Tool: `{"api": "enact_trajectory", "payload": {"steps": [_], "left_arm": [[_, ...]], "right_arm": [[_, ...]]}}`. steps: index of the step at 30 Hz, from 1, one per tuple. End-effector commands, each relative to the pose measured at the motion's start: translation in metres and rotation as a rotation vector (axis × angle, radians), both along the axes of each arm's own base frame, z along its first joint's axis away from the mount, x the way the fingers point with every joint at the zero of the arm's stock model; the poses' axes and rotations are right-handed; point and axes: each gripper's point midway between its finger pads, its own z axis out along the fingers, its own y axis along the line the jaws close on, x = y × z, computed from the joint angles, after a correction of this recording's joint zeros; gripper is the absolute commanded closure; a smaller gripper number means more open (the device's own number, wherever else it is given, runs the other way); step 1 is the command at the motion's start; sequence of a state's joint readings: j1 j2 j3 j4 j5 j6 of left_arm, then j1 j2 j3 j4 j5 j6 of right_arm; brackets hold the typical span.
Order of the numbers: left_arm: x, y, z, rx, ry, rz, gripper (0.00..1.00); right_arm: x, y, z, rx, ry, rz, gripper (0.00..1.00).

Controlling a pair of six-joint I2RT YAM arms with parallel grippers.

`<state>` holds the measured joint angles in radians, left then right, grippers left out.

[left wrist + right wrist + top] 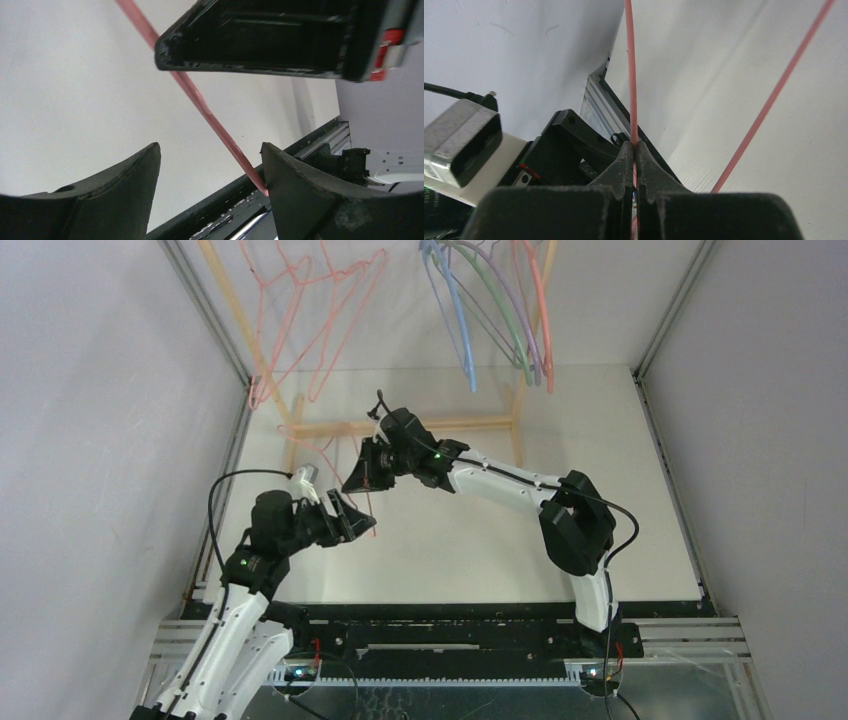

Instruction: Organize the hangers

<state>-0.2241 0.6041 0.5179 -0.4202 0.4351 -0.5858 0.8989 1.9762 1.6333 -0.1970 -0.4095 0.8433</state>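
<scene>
My right gripper [362, 478] [634, 146] is shut on a thin salmon-pink hanger [630, 75], holding it above the table. A second wire of that hanger [774, 95] slants off to the right. Just below and left of it, my left gripper [352, 520] [210, 147] stands open around the same hanger's wire [210, 117]. That wire runs diagonally between the fingers and touches the inner side of the right finger [300, 190]. More pink hangers [300, 300] hang at the top left. Blue, green, lavender and pink hangers [490, 310] hang at the top right.
A wooden-framed rack [420, 425] stands at the back of the white table [480, 550], its legs just behind both grippers. Grey walls close in both sides. A black rail [450, 610] runs along the near edge by the arm bases.
</scene>
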Motion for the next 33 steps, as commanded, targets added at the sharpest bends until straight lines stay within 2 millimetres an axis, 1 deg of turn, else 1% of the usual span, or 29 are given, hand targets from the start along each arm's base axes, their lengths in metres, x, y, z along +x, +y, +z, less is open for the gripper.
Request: {"api": "enact_trajectory", "payload": {"steps": [1, 4, 6, 9, 11, 12, 13, 14, 15, 16, 17, 20, 23, 24, 25, 27, 28, 29, 30, 33], "left_arm": [[0.011, 0.004, 0.001, 0.011, -0.044, 0.042, 0.23], [0.017, 0.004, 0.002, 0.013, -0.047, 0.054, 0.26], [0.02, 0.003, 0.002, 0.015, -0.045, 0.052, 0.3], [0.023, 0.003, 0.0, 0.023, -0.042, 0.051, 0.45], [0.025, 0.003, -0.001, 0.026, -0.046, 0.052, 0.53], [0.026, 0.003, -0.001, 0.027, -0.049, 0.054, 0.58], [0.027, 0.003, -0.001, 0.025, -0.052, 0.054, 0.66], [0.028, 0.002, -0.001, 0.024, -0.051, 0.056, 0.77], [0.028, 0.002, -0.001, 0.023, -0.051, 0.055, 0.91], [0.029, 0.002, 0.0, 0.023, -0.053, 0.055, 0.99], [0.028, 0.002, 0.0, 0.024, -0.056, 0.051, 1.0], [0.026, 0.001, 0.005, 0.03, -0.085, 0.034, 1.0], [0.023, 0.011, 0.001, 0.091, -0.075, 0.055, 1.0], [0.023, 0.015, 0.0, 0.12, -0.071, 0.062, 1.0], [0.023, 0.018, -0.002, 0.147, -0.066, 0.066, 1.0], [0.022, 0.025, -0.005, 0.201, -0.06, 0.069, 1.0], [0.022, 0.028, -0.007, 0.225, -0.053, 0.07, 1.0], [0.022, 0.03, -0.007, 0.239, -0.05, 0.071, 1.0], [0.023, 0.031, -0.006, 0.252, -0.052, 0.075, 1.0], [0.022, 0.034, -0.003, 0.33, -0.035, 0.082, 1.0]], "right_arm": [[-0.002, 0.016, 0.033, 0.079, -0.027, 0.033, 1.0], [-0.009, 0.018, 0.034, 0.082, -0.015, 0.045, 1.0], [-0.012, 0.018, 0.037, 0.086, -0.012, 0.043, 1.0], [-0.014, 0.018, 0.043, 0.097, -0.012, 0.038, 1.0], [-0.015, 0.017, 0.047, 0.106, -0.013, 0.04, 1.0], [-0.015, 0.017, 0.048, 0.107, -0.011, 0.043, 1.0], [-0.017, 0.016, 0.049, 0.108, -0.009, 0.044, 1.0], [-0.018, 0.016, 0.049, 0.108, -0.009, 0.045, 1.0], [-0.019, 0.015, 0.05, 0.108, -0.011, 0.046, 1.0], [-0.019, 0.014, 0.051, 0.108, -0.012, 0.043, 1.0], [-0.019, 0.012, 0.053, 0.109, -0.016, 0.041, 1.0], [-0.015, 0.006, 0.05, 0.074, -0.037, 0.016, 1.0], [-0.007, -0.009, 0.04, 0.004, -0.051, -0.021, 1.0], [-0.005, -0.017, 0.038, -0.023, -0.059, -0.036, 0.98], [-0.003, -0.025, 0.033, -0.058, -0.069, -0.05, 0.9], [0.0, -0.044, 0.028, -0.14, -0.112, -0.081, 0.69], [-0.001, -0.055, 0.026, -0.182, -0.132, -0.092, 0.6], [-0.002, -0.063, 0.028, -0.208, -0.155, -0.098, 0.48], [-0.003, -0.071, 0.028, -0.235, -0.171, -0.104, 0.45], [-0.007, -0.098, 0.03, -0.294, -0.208, -0.14, 0.44]]}}
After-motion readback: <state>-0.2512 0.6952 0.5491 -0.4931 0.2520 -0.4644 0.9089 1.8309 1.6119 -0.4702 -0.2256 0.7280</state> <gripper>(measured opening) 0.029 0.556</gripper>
